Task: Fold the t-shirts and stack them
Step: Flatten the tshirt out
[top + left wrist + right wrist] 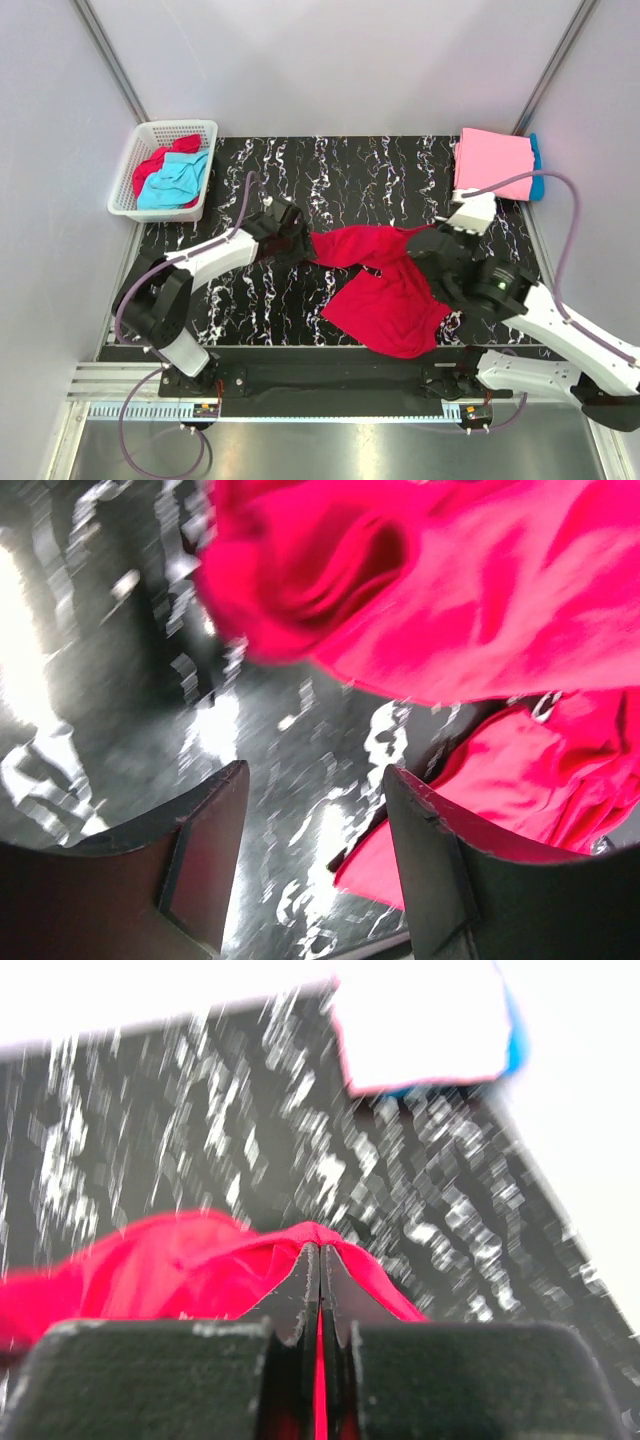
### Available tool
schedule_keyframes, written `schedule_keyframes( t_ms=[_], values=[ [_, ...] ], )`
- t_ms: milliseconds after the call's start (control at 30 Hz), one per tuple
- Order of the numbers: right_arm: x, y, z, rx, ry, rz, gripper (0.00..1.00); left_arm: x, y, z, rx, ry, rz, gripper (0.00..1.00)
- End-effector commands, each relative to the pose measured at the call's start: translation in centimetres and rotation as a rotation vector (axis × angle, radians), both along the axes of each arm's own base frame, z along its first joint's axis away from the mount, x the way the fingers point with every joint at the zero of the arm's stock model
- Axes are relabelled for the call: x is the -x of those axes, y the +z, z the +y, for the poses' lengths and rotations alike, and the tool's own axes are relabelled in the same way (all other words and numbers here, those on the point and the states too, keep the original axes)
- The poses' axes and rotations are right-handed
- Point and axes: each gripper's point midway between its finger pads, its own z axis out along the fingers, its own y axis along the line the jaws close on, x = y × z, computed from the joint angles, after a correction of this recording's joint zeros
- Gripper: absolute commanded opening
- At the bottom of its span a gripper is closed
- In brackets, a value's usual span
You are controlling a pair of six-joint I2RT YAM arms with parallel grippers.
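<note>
Centrally, crimson t-shirt [385,295], reaching near table [350,170] edge

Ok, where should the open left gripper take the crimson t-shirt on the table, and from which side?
Probably the bunched end of the crimson t-shirt, approached from the left, low over the table. It rolls up off the surface right ahead of the open left gripper, and the right gripper pinches the other side.
</note>
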Motion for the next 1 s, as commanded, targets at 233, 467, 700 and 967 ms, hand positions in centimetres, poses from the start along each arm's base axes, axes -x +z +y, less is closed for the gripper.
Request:
schedule_keyframes(
  t_ms=[233,467,700,967],
  values=[
    [2.9,12.0,-9.2,0.019,-0.292,-0.281,0.00,-5.4,3.4,-5.5,0.082,-0.061,-0.126,0.60],
    [3.3,12.9,-10.0,0.060,-0.338,-0.289,0.00,-5.9,1.6,-6.8,0.024,-0.079,-0.130,0.58],
    [3.3,13.6,-10.0,0.053,-0.318,-0.283,0.00,-1.6,-0.6,-4.2,-0.167,-0.079,-0.063,0.59],
    [2.3,11.8,-8.2,0.060,-0.266,-0.253,0.00,2.4,-1.6,0.2,-0.280,-0.036,-0.046,0.66]
  ],
)
